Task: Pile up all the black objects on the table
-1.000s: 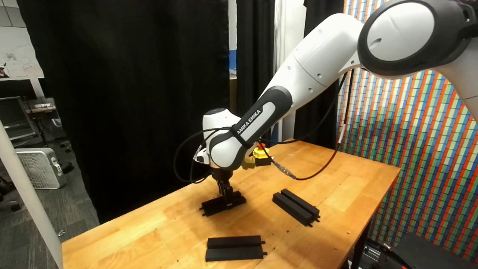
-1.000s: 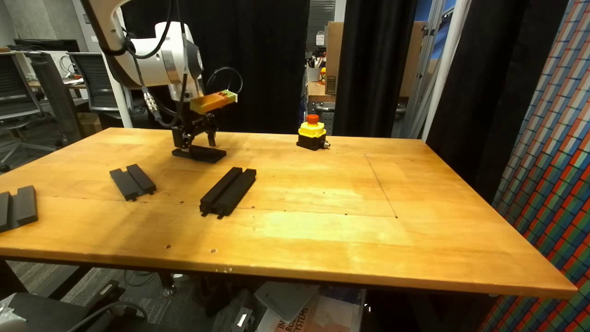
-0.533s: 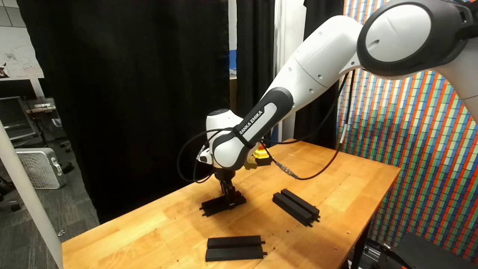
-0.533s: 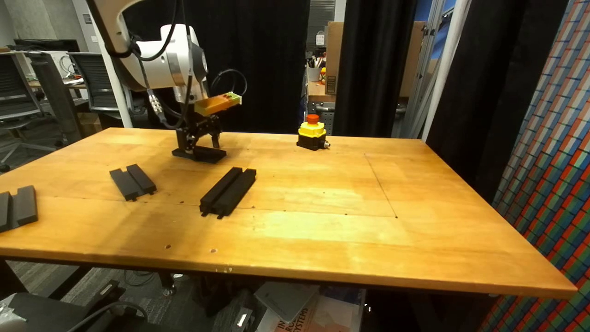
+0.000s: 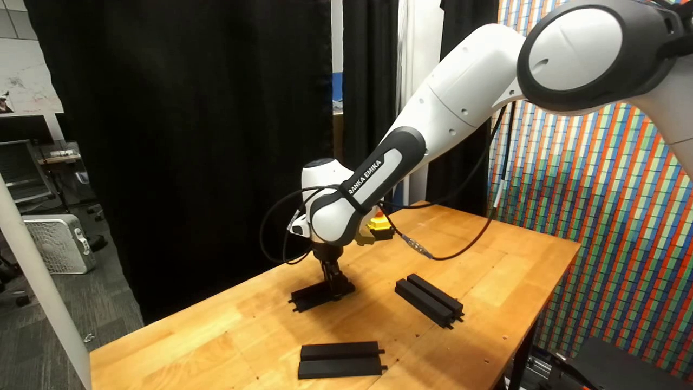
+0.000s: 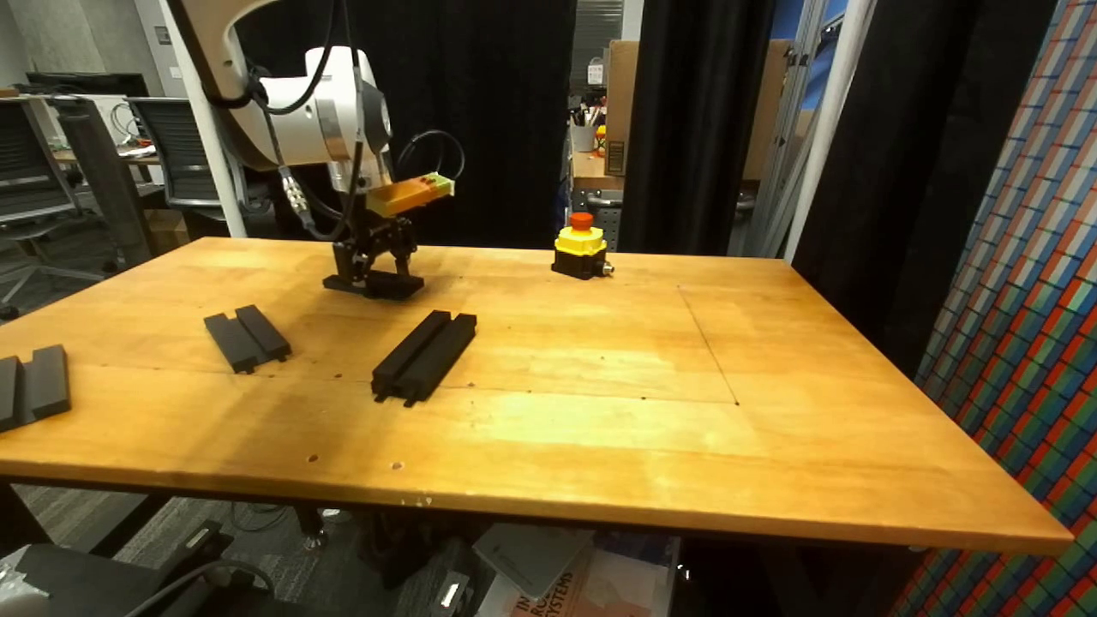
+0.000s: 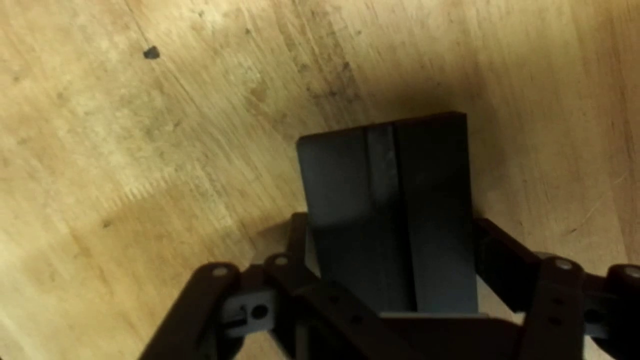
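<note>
On the wooden table (image 5: 233,336) lie black grooved plates, apart from each other. My gripper (image 7: 389,220) points down over the far-side plate (image 7: 350,175), its fingers (image 7: 298,230) beside both long sides, closing on it. That plate (image 6: 404,288) rests at table height in both exterior views, partly hidden by the gripper (image 6: 377,278). Another plate (image 5: 429,299) lies to the right in an exterior view, and one more plate (image 5: 340,360) lies nearer that camera. In an exterior view a further plate (image 6: 43,386) is cut off by the left image border.
A red-and-yellow push button (image 6: 580,244) on a black base stands near the back edge of the table. A cable (image 5: 460,254) hangs from the arm low over the tabletop. Dark curtains (image 5: 216,162) hang close behind the table.
The gripper has moved slightly to the right in both exterior views. Its fingers have begun to close onto the plate, which has shifted a little.
</note>
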Controlling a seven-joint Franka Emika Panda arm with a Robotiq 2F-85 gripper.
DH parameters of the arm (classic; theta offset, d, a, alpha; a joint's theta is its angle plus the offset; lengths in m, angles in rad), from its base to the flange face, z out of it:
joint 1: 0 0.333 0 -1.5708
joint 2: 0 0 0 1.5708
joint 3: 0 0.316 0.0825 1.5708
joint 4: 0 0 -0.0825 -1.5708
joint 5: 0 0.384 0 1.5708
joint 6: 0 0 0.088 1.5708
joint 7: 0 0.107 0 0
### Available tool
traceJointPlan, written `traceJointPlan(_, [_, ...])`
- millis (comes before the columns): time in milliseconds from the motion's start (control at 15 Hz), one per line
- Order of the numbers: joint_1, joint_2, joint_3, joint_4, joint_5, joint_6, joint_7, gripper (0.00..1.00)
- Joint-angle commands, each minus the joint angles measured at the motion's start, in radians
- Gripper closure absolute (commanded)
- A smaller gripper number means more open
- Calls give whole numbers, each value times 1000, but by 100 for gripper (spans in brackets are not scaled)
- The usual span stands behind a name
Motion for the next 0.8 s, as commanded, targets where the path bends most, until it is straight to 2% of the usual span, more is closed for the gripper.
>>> traceJointPlan(0, [-16, 2, 13, 6, 29, 9, -27, 50])
traceJointPlan(133, [-13, -8, 10, 6, 50, -14, -1, 54])
traceJointPlan(400, [-7, -48, 0, -23, 80, -32, 81, 55])
traceJointPlan(733, [-6, -130, -11, -94, 129, -46, 281, 55])
